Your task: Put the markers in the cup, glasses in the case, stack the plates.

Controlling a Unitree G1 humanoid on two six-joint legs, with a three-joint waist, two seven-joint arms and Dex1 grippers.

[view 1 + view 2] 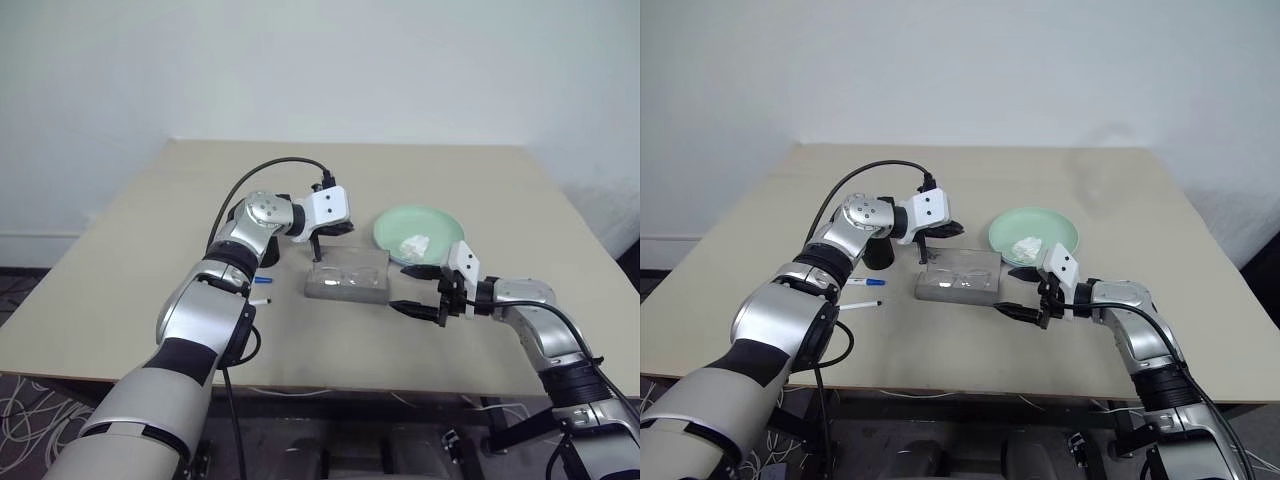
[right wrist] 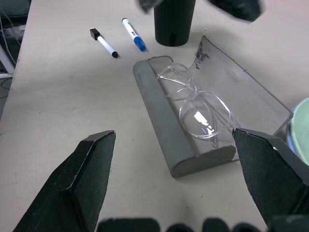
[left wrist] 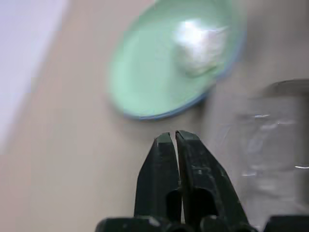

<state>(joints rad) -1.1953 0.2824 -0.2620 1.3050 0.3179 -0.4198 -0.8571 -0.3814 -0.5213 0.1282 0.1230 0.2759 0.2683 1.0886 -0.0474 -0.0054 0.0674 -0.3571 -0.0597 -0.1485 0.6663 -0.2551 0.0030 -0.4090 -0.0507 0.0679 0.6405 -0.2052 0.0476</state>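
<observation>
Fingers of left gripper [image 3: 173, 137] pressed together, empty; right gripper [image 1: 420, 291] spread wide. Glasses [image 2: 195, 103] laid in open case [image 2: 166, 123]: light, easily broken. Lid best pushed gently.

Count on table [image 1: 1160, 220]: two markers [image 2: 133, 35], lying near each other beside one black cup [image 2: 174, 21]; one grey case [image 2: 169, 130], lid open, holding one pair of glasses [image 2: 195, 104]. Plates: one mint green plate [image 1: 1050, 228] plainly seen, with a blue edge showing under its rim in the left wrist view, so a second may sit beneath, though this cannot be confirmed. One white lump of tissue [image 3: 198, 41] lies on the green plate.
</observation>
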